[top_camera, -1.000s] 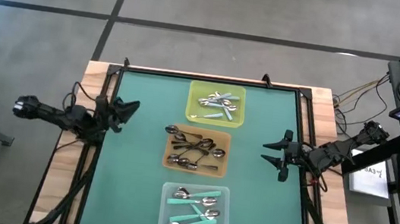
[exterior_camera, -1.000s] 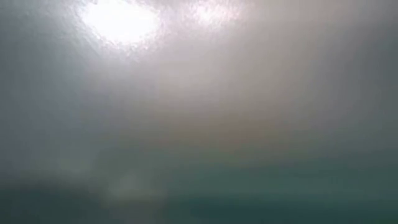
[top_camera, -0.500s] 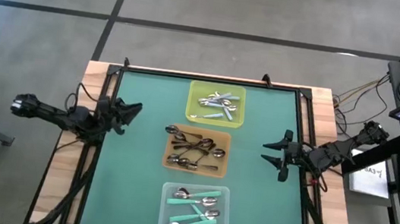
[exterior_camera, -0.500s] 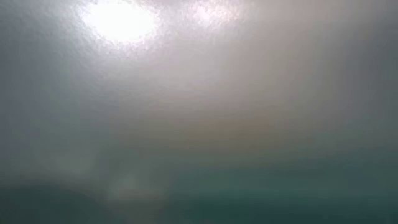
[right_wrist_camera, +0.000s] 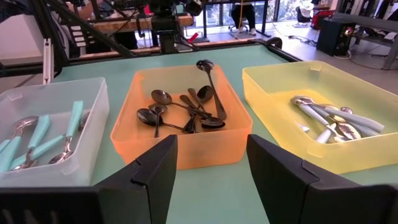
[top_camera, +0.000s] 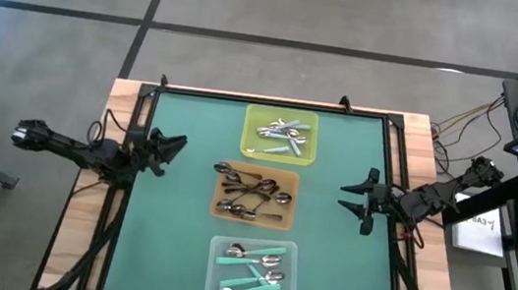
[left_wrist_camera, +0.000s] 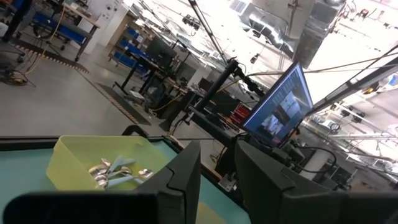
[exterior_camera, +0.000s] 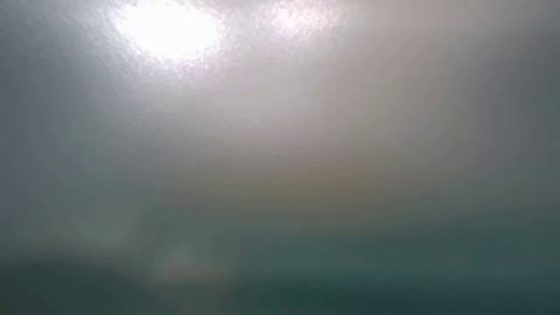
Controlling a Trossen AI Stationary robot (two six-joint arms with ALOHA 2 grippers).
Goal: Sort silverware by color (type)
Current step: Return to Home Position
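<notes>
Three square trays are set in a single column down the middle of the green mat (top_camera: 169,233), and all of the silverware is contained in them. The yellow tray (top_camera: 247,129), at the far end, holds the silver spoons (top_camera: 281,130). These are bunched in a loose fan, with their long axes running roughly across the table at shallow slants. The orange tray (top_camera: 252,218), in the middle, holds the dark spoons (top_camera: 248,191). These are tangled, with most of them laid across the table and their bowls facing mixed ways. One dark spoon is leaned against a tray wall with its bowl raised above the rim. The clear tray (top_camera: 291,253), at the near end, holds the teal-handled spoons (top_camera: 248,272). They are laid mostly across the table, slightly crossed, with some bowls toward the left and some toward the right. The left gripper (top_camera: 168,144) is positioned at the left edge of the mat, beside the orange tray but well apart from it; its fingers are separated by a narrow gap and nothing is held. The right gripper (top_camera: 351,198) is positioned near the right edge of the mat, directed toward the orange tray; its fingers are partly open and nothing is held.
</notes>
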